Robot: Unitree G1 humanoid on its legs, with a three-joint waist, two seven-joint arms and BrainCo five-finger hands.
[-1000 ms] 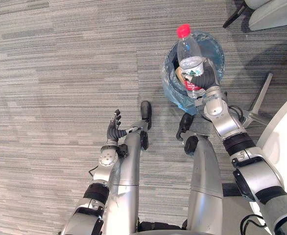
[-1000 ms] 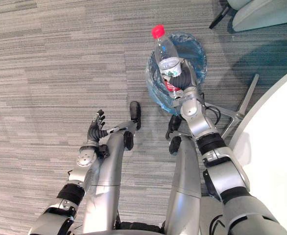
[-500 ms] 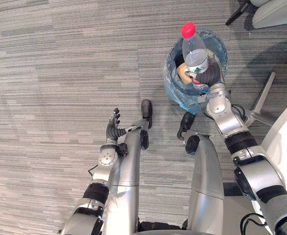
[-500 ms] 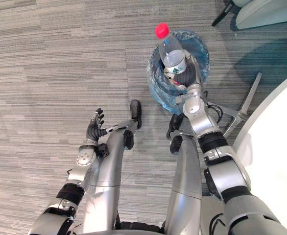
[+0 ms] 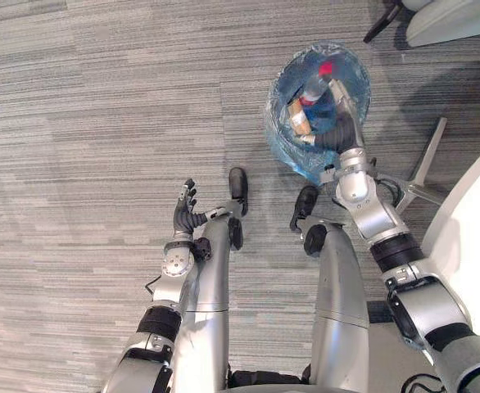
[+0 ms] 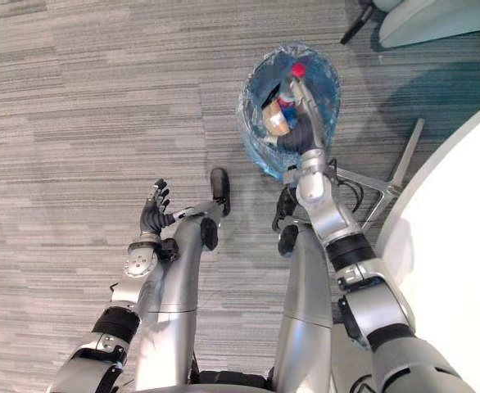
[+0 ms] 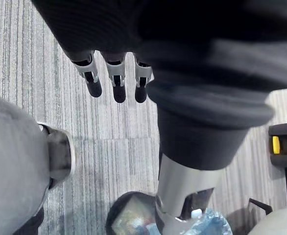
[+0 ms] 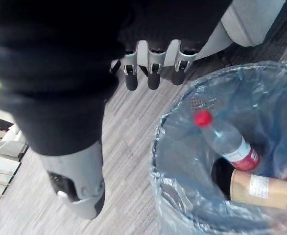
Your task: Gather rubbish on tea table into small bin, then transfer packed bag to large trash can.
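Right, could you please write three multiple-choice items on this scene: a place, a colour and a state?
1. Where is the plastic bottle? A on the floor; B in the bin; C on a table.
2. What colour is its cap? A green; B white; C red.
3. How is the right hand? A open; B shut on the bottle; C shut on the bag.
Answers: B, it lies inside the bin; C, the cap shows red; A, its fingers are straight.

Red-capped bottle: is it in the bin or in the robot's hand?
In the bin. The bottle lies tilted inside it beside a tan container; the right hand above has straight fingers, holding nothing.
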